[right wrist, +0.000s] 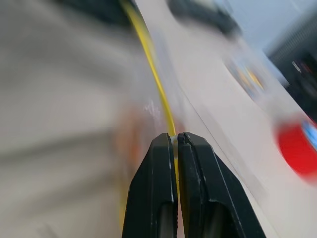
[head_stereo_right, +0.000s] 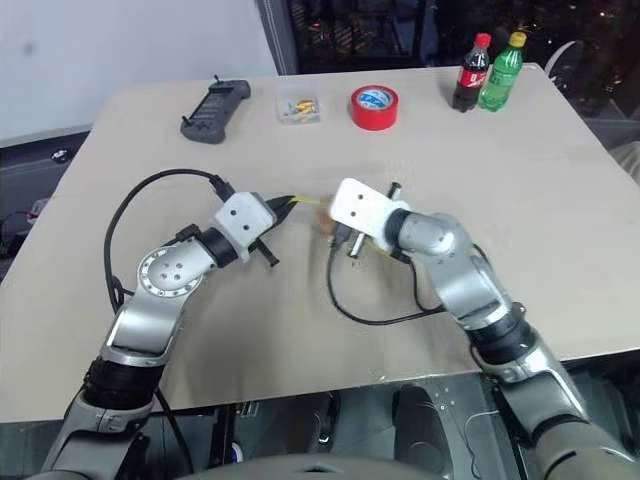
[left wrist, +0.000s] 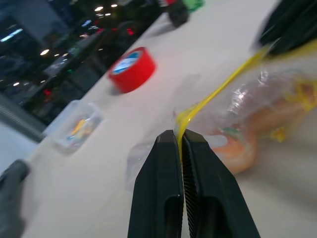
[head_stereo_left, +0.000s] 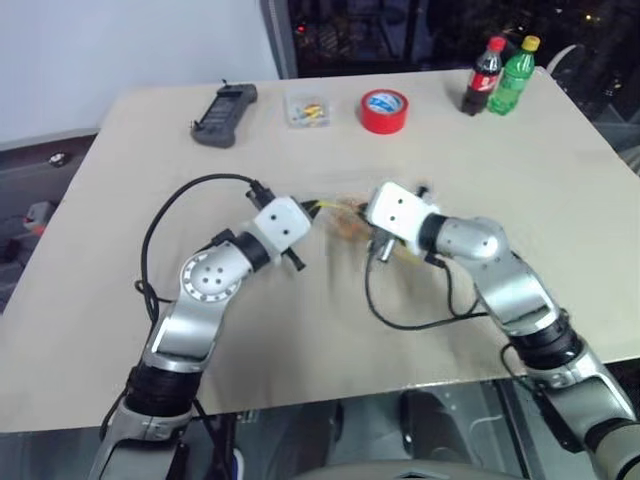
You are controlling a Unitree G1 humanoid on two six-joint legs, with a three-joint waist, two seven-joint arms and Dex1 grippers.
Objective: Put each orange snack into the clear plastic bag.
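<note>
We see both arms meeting over the middle of the table (head_stereo_left: pixel 560 200), each holding the bag (left wrist: pixel 267 106) by its yellow seal strip (left wrist: pixel 218 91). The left gripper (left wrist: pixel 181 136) has its jaws pressed together on one end of the strip, which runs taut from the black fingers (left wrist: pixel 161 178) toward the other arm. The right gripper (right wrist: pixel 174 138) has its jaws closed on the same strip further along, though that view is blurred. The bag hangs between the two grippers, just above the table. Through its crinkly plastic we make out orange snacks (left wrist: pixel 237 148) inside; how many we cannot tell.

Along the far edge of the table stand a red tape roll (head_stereo_left: pixel 384 110), a small clear box (head_stereo_left: pixel 307 108) with yellow bits just beside it, a dark handheld device (head_stereo_left: pixel 224 114) and two bottles (head_stereo_left: pixel 498 78) touching each other near the far right corner.
</note>
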